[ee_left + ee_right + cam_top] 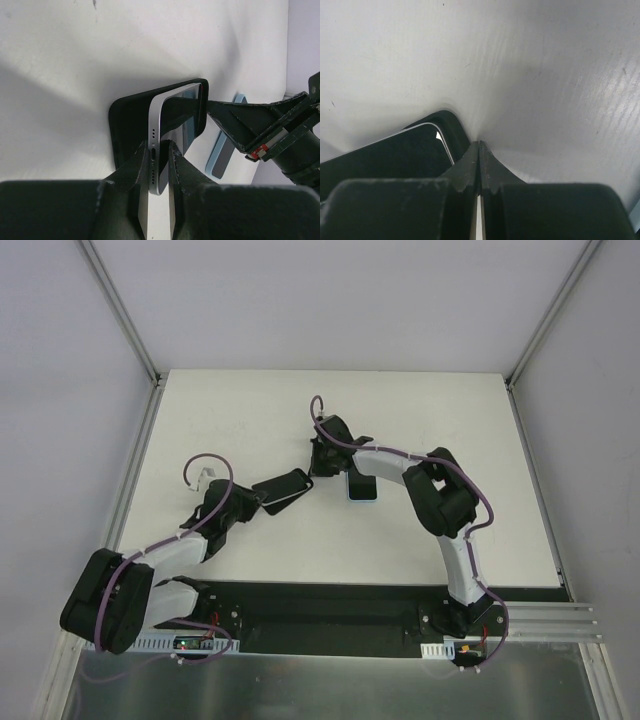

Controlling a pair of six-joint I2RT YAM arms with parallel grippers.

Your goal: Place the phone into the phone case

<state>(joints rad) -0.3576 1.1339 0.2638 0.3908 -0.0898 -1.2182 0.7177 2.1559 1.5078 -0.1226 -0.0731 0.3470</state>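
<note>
Closest in the left wrist view, the left end effector (158, 152) is clenched on the phone (154, 117), one finger on each face at the end that has the charging port and speaker holes. The phone lies with its gripped end slightly raised, its silver side facing the camera. Its far part sits inside the black case (125, 122), which wraps the back and the far corners, while the gripped end is still out of the case. From above, phone and case together lie slanted between the two arms, a little left of the middle of the white surface (450, 420).

Further out, the right end effector (479, 146) has its fingers pressed together with only a thin sliver between them. Its pointed tip meets the far corner of the case. I cannot tell whether it pinches the rim or only pushes against it. The right wrist view shows that rounded corner and a bit of dark screen just left of the tip.

Beyond the case a light blue slab (221, 154) lies flat on the surface, near the right arm.
</note>
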